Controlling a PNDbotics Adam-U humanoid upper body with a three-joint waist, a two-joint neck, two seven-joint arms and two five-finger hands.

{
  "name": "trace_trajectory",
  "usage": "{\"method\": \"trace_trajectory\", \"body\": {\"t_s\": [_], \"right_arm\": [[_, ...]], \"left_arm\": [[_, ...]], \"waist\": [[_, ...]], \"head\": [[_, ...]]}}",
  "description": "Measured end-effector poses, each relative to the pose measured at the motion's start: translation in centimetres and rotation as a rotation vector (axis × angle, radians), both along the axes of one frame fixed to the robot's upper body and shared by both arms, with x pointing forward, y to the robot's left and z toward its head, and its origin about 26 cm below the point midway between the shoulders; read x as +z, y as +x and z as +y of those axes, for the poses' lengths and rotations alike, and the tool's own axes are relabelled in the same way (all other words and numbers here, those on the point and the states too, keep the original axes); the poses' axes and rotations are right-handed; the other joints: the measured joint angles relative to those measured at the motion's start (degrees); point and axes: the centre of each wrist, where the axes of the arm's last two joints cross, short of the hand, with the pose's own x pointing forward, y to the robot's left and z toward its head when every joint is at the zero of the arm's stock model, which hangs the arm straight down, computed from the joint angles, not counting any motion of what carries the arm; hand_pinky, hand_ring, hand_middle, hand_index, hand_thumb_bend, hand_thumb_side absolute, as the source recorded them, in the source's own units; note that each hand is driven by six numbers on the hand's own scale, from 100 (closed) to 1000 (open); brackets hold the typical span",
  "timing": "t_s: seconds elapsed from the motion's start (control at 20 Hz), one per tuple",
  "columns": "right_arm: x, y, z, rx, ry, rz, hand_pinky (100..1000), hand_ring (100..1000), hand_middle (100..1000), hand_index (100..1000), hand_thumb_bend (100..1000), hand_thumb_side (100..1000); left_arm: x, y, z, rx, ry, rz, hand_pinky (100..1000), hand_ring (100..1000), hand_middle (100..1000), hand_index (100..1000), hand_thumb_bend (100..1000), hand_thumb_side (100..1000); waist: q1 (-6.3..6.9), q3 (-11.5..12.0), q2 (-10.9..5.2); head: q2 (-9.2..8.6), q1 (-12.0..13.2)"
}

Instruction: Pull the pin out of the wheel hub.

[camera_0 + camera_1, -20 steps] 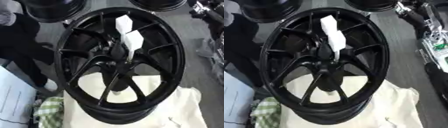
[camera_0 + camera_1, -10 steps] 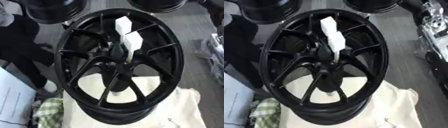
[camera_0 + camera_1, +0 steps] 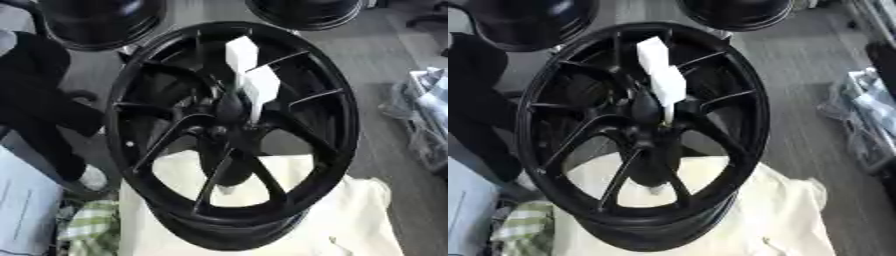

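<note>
Grey floor fills the background, with two more dark wheels point(image 3: 96, 20) lying at the far edge and a heap of pale clutter point(image 3: 429, 120) off to the right. Nearer, a cream-coloured cloth point(image 3: 350, 220) covers the work surface, and on it stands the large glossy black alloy wheel with slim spokes point(image 3: 232, 135), tilted so its face turns up toward the camera. A green-and-white checked rag point(image 3: 87, 230) lies at the lower left beside the cloth, and a person in dark clothing point(image 3: 39, 100) stands just beside the wheel's left rim without touching it.

At the middle of the wheel sits the dark hub point(image 3: 229, 112). Two slender pale pins appear to rise from it, each topped by its own white blocky tag, the upper one reaching toward the far rim. The pins' lower ends seem to meet the hub, though the exact seat is hard to make out against the black.

Of the robot's hands, only part of the right one shows, at the right eye view's upper right edge, so nothing can be said of their fingers.

As I judge it, the task has not begun in any visible way: the pins look seated in the hub and nothing grips them. What is left is everything, namely bringing a hand to one of the white tags or its shaft, closing on it, and drawing it out along its own line, away from the hub.
</note>
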Motion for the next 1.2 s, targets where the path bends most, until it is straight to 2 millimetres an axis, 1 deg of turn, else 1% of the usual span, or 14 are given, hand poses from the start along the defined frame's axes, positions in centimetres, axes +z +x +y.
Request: {"method": "trace_trajectory", "body": {"t_s": [0.2, 0.4, 0.55, 0.7, 0.9, 1.2], "right_arm": [[1.0, -1.0, 2.3, 0.091, -0.156, 0.009, 773, 732, 767, 848, 614, 358], [1.2, -1.4, 3.9, 0.172, -0.304, 0.035, 772, 736, 768, 851, 618, 349], [1.3, -1.7, 5.1, 0.215, -0.417, 0.068, 773, 739, 768, 845, 632, 323], [1.0, -2.0, 5.9, 0.232, -0.516, 0.106, 775, 741, 768, 837, 654, 299], [0.8, -2.2, 6.8, 0.241, -0.608, 0.13, 774, 736, 759, 829, 693, 252], [0.4, -2.3, 7.5, 0.252, -0.687, 0.121, 760, 710, 738, 821, 658, 221]], "left_arm": [[0.0, 0.0, 0.0, -0.001, 0.002, 0.003, 765, 740, 777, 793, 181, 866], [0.0, 0.0, 0.2, 0.0, 0.009, 0.003, 765, 741, 778, 793, 181, 867], [0.0, 0.0, 0.2, -0.001, 0.009, 0.005, 765, 741, 778, 793, 181, 867], [-0.1, 0.0, 0.1, -0.004, 0.01, 0.01, 765, 741, 778, 792, 180, 868], [-0.3, 0.0, 0.1, -0.007, 0.012, 0.016, 766, 741, 777, 792, 180, 869], [-0.3, 0.0, 0.1, -0.01, 0.012, 0.016, 766, 742, 776, 792, 179, 870]], "waist": [[-0.12, -0.1, 0.0], [-0.12, -0.2, 0.0], [-0.12, -0.2, 0.0], [-0.1, -0.2, 0.01], [-0.1, -0.3, 0.02], [-0.06, -0.3, 0.16]], "head": [[0.0, 0.0], [0.0, 0.0], [0.0, 0.0], [0.0, 0.0], [0.0, 0.0], [0.01, 0.1]]}}
